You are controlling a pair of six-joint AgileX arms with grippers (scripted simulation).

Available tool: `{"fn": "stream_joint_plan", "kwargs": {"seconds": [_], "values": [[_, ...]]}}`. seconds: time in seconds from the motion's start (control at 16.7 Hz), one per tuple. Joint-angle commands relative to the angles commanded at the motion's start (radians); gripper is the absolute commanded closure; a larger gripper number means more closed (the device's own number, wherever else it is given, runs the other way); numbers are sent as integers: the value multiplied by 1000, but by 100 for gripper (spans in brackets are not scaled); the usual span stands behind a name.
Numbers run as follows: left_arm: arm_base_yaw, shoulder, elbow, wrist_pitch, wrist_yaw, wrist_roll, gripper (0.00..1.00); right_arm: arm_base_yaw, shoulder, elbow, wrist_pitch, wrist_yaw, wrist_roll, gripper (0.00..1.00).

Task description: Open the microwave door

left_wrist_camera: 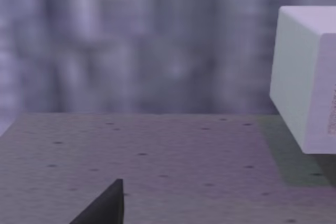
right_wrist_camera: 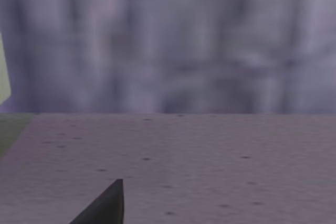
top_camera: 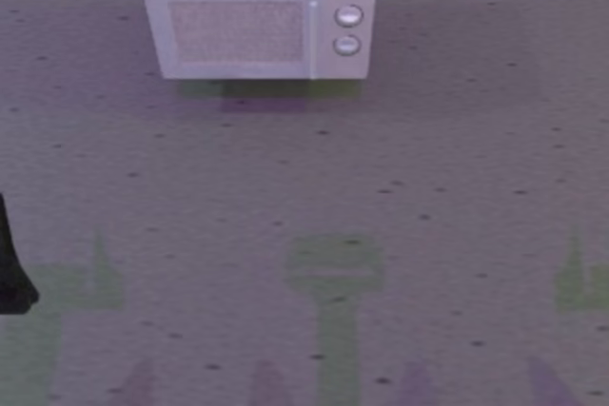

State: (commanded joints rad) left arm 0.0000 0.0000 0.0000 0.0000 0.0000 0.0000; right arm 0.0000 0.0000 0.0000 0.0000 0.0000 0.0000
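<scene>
On the speckled grey-purple tabletop, our small white boxy microwave sits at twelve o'clock in the top view, against the far edge. Its flat white microwave door with the speckled grey mesh window lies flush and closed, a thin pale handle strip on its three o'clock edge, just beside two round silver knobs. Our left arm shows only as a dark shape at nine o'clock, well apart from the microwave. Each wrist view shows one dark fingertip, so whether either gripper's fingers are apart or together, we cannot tell.
</scene>
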Motion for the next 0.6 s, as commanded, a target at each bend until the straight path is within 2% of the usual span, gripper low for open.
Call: {"fn": "stream_joint_plan", "kwargs": {"seconds": [0.3, 0.6], "values": [[-13, 44, 54, -26, -4, -10, 0, 0, 0, 0, 0, 0, 0, 0], [-74, 278, 337, -163, -28, -59, 0, 0, 0, 0, 0, 0, 0, 0]]}}
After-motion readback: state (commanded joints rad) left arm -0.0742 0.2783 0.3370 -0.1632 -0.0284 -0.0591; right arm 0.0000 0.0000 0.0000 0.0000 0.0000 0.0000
